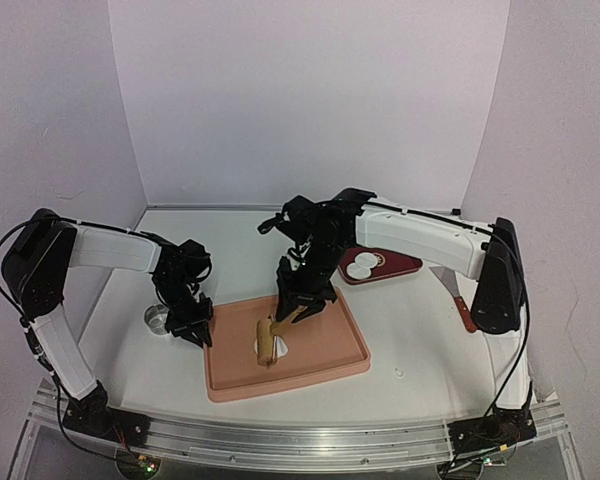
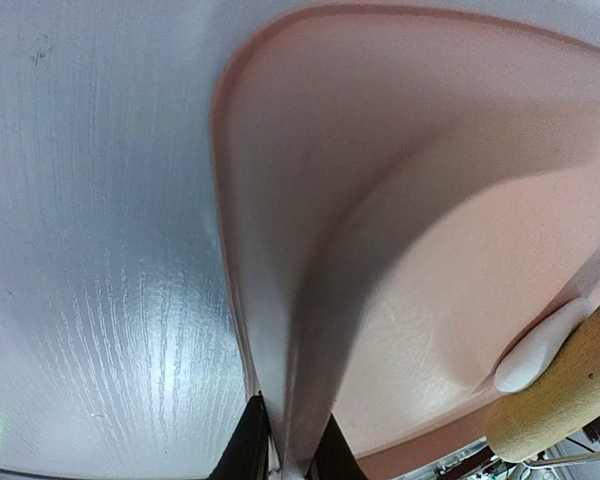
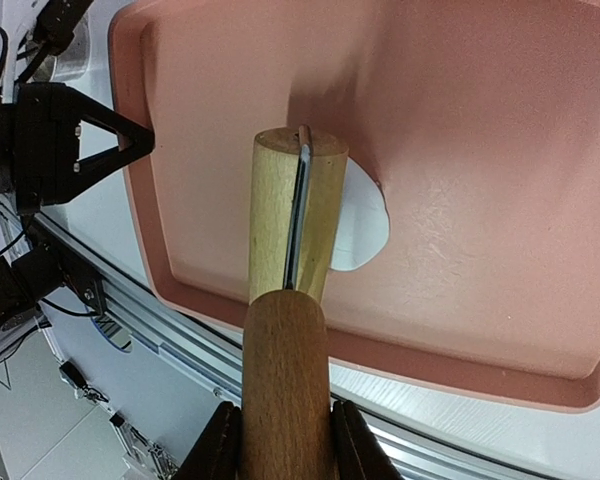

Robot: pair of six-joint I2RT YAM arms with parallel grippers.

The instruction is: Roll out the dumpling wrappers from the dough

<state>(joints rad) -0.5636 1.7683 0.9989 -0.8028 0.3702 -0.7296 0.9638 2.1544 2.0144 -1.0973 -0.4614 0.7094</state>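
Note:
A small flat piece of white dough (image 3: pixel 363 226) lies in the pink tray (image 3: pixel 480 150), partly under the pale roller of a wooden rolling pin (image 3: pixel 295 215). My right gripper (image 3: pixel 285 445) is shut on the pin's darker handle, and the top view shows it (image 1: pixel 298 303) above the tray's middle. My left gripper (image 2: pixel 290 455) is shut on the tray's left rim (image 2: pixel 242 330); in the top view it (image 1: pixel 194 330) sits at the tray's left edge. Two round dumpling wrappers (image 1: pixel 360 267) rest on a dark red plate (image 1: pixel 400 264) behind the tray.
A metal ring cutter (image 1: pixel 156 318) stands on the table left of the left gripper. A scraper with a red handle (image 1: pixel 456 296) lies at the right, near the right arm's base. White walls close in the back and sides.

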